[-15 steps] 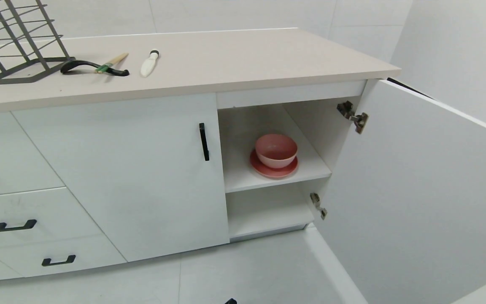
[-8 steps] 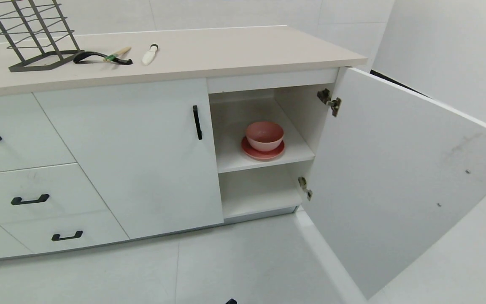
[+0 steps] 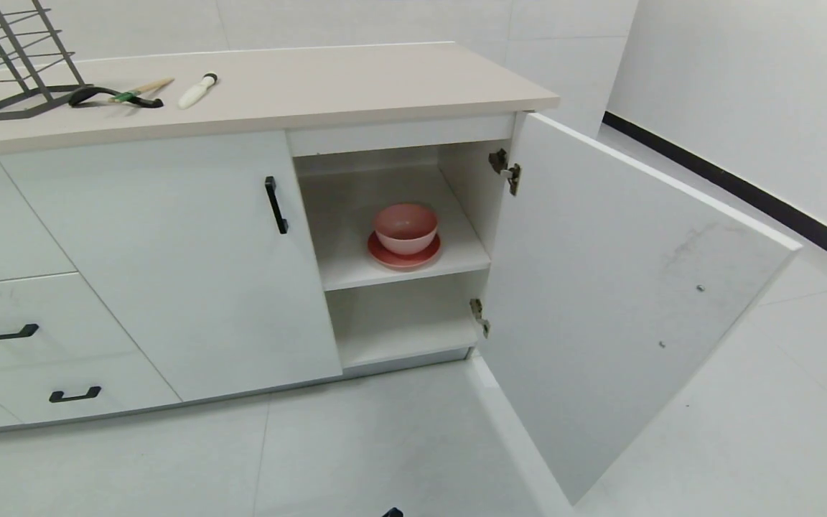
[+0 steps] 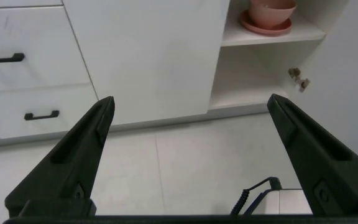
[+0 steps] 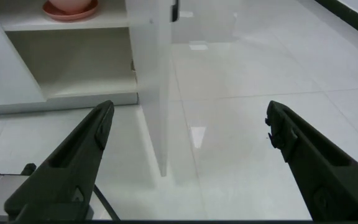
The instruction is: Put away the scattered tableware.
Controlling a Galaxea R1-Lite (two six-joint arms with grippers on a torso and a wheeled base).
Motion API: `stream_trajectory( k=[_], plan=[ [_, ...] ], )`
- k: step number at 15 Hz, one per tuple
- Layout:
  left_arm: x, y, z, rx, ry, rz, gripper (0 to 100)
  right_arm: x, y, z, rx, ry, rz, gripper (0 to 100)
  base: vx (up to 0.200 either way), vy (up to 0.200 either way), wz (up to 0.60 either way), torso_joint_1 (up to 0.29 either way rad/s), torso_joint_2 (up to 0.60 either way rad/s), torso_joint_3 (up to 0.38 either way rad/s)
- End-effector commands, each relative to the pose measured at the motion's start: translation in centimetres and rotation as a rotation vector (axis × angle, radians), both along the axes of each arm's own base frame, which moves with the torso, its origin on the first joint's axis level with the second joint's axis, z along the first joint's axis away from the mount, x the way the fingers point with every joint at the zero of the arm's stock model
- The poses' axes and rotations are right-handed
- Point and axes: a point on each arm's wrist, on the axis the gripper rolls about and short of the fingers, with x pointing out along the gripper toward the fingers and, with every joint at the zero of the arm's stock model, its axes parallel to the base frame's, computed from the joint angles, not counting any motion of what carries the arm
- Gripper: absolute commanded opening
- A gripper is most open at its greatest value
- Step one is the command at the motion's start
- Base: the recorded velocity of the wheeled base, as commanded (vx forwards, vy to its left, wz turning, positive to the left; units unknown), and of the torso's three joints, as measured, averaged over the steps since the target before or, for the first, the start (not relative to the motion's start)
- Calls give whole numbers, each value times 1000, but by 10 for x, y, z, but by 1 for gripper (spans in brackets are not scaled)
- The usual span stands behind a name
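KITCHEN UNIT, CUPBOARD OPEN: The cupboard (image 3: 467,197) stands w/ its door (image 3: 622,301) swung wide, both hinges showing. On the cupboard's upper shelf (image 3: 345,266) sits a red plate (image 3: 404,259) w/ a pink bowl (image 3: 405,228) upright on top of it, the pair near the shelf's front edge and nearer the hinge side. The cupboard's lower shelf (image 3: 406,337) lies directly beneath.

On the worktop (image 3: 356,79) over the cupboard, well off toward the closed-door side, tableware lies loose. It comprises a white-handled utensil (image 3: 198,90), then a black tool (image 3: 115,99) w/ a wooden-handled utensil (image 3: 142,89) lying against it. A dark wire rack (image 3: 4,64) stands farthest from the cupboard. Next to the cupboard is a closed door (image 3: 169,258) w/ a black handle, and beyond that drawers (image 3: 40,337).

The left gripper (image 4: 191,102) hangs low over the floor (image 3: 385,445) in front of the cupboard, facing the unit. Its two black fingers are spread wide and hold nothing. The right gripper (image 5: 189,107) hangs equally low, off the free edge of the cupboard's door, fingers likewise wide apart and gripping nothing. Both are well apart from the plate and bowl inside the cupboard.
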Motion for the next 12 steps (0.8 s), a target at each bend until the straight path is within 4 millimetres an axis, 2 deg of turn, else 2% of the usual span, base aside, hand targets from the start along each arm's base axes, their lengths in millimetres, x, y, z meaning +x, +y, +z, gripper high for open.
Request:
stream_trajectory(
  k=[1,6,8,9,12],
  plan=[
    [0,0,0,-1,2,0,100,0,0,0,0,6,2,100,0,-200,0,7,2,-2],
    [0,0,0,-1,2,0,100,0,0,0,-11,6,3,100,0,-200,0,4,0,3],
    [0,0,0,-2,2,0,100,0,0,0,-5,4,2,100,0,0,0,0,0,0],
    [0,0,0,-2,2,0,100,1,0,0,-3,6,4,0,0,0,0,0,0,0],
    [0,0,0,-2,2,0,100,1,0,0,-2,6,4,0,0,0,0,0,0,0]
  ],
)
